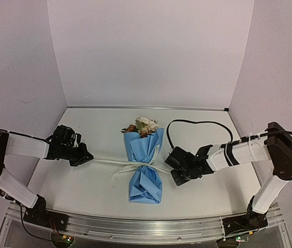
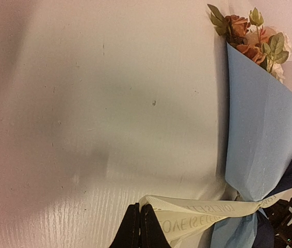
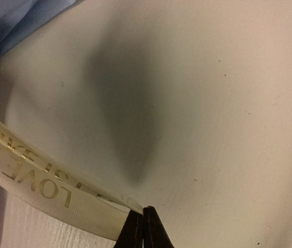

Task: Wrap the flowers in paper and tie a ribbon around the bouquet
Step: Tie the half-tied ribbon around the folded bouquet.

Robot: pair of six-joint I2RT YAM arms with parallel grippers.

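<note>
The cone-shaped light-blue paper bouquet (image 1: pixel 145 155) lies between the tools, blooms (image 1: pixel 145 125) toward the far wall (image 1: pixel 146 51); left tool (image 1: pixel 90 158) and right tool (image 1: pixel 169 163) each grip a bow loop of the flat cream ribbon (image 1: pixel 110 160) crossing its waist.

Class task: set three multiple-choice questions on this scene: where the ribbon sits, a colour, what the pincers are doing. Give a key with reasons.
1. Where does the ribbon cross the bouquet? A at its wide far end; B at its pinched middle; C at its near end.
2. What colour is the paper outside? A light blue; B red; C green.
3. What are the left pincer and right pincer doing? A both open; B one grips the paper; C each shut on a ribbon loop.
Key: 1 B, it wraps the narrow waist; 2 A, blue in every view; 3 C, wrist views show closed tips pinching ribbon.
</note>
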